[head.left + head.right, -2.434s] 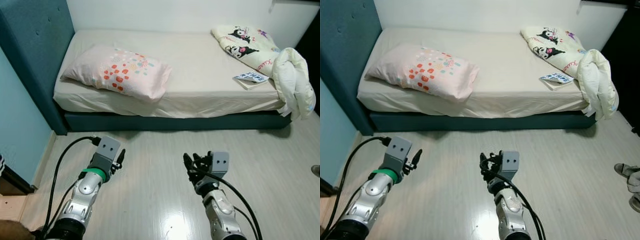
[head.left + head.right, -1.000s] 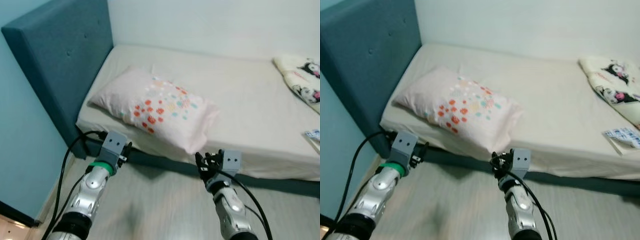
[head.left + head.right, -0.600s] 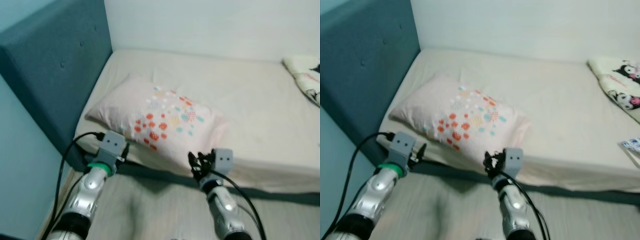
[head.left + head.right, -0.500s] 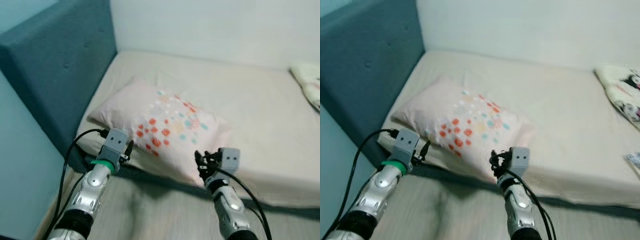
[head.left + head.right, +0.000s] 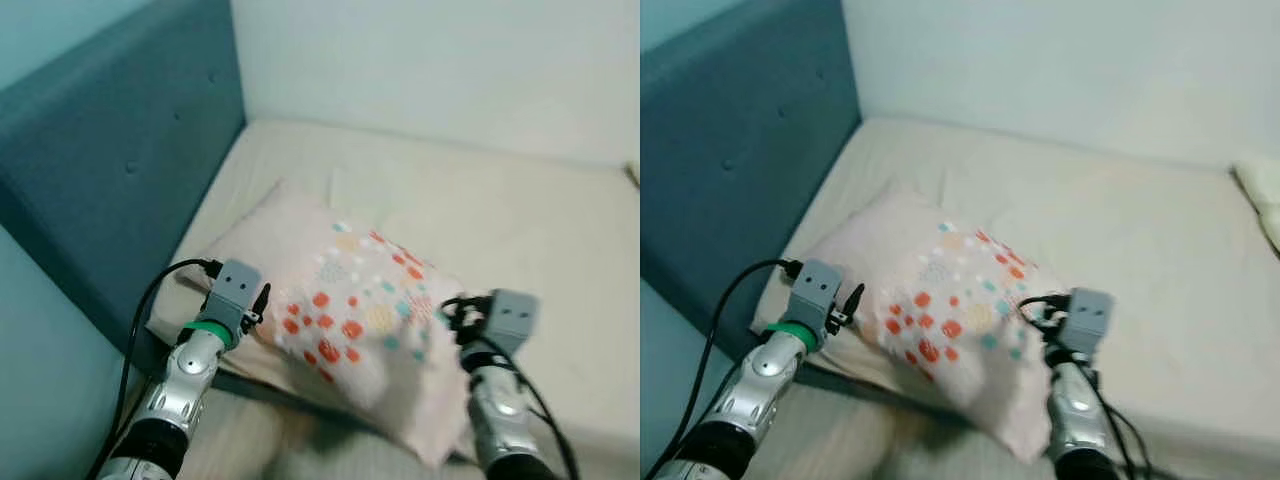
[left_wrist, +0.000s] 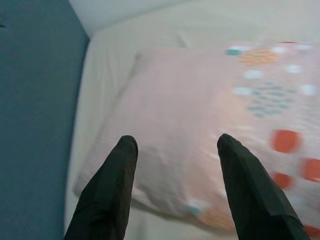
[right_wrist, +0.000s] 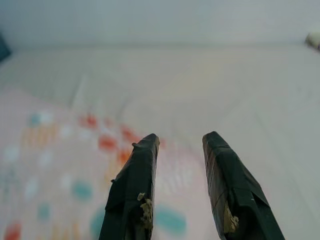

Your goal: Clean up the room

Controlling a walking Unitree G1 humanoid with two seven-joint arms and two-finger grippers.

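1. Two claws are hanging at the near edge of the bed [image 5: 520,230], one at each end of the pillow [image 5: 350,310], which looks like a two-armed approach to lift or straighten it.
2. Furthest left, the teal padded headboard [image 5: 120,170] is standing against the end of the mattress, and the pillow is lying askew just beside it, one corner drooping over the mattress edge toward the floor.
3. Next, the left claw [image 5: 262,300] is hovering just beside the pillow's left end; in its wrist view the fingers [image 6: 107,195] are standing spread, with the plain pink end of the pillow between and beyond them, not yet touched.
4. Over the spotted part, the right claw [image 5: 1032,308] is sitting at the pillow's right end; its fingers [image 7: 132,192] are parted with a narrow gap and nothing between them.
5. Judging by this stance, each claw is being lined up on an end so the soft pillow will not sag when raised.
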